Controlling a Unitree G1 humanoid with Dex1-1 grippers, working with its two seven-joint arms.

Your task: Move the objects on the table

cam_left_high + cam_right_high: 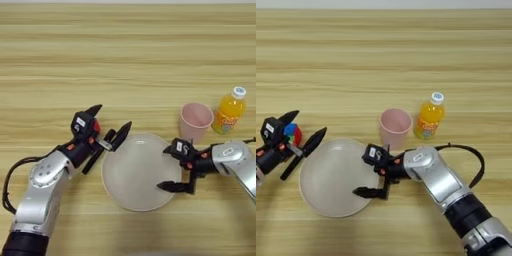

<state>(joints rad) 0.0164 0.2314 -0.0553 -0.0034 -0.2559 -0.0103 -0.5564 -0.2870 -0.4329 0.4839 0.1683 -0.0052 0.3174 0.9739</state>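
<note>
Your right hand (372, 172) spreads wide across the plate (331, 180) rim; close carelessly and it slides into your left hand (107, 127), also wide, beside the cube (293, 133).

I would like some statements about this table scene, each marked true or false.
1. The pink cup stands upright beside the orange juice bottle. True.
2. The bottle lies on the plate. False: it stands on the table, beyond the plate.
3. The right gripper is open over the plate's right rim. True.
4. The left gripper is at the plate's right edge. False: it is at the upper left edge.
5. The puzzle cube sits inside the cup. False: it shows by the left gripper.
</note>
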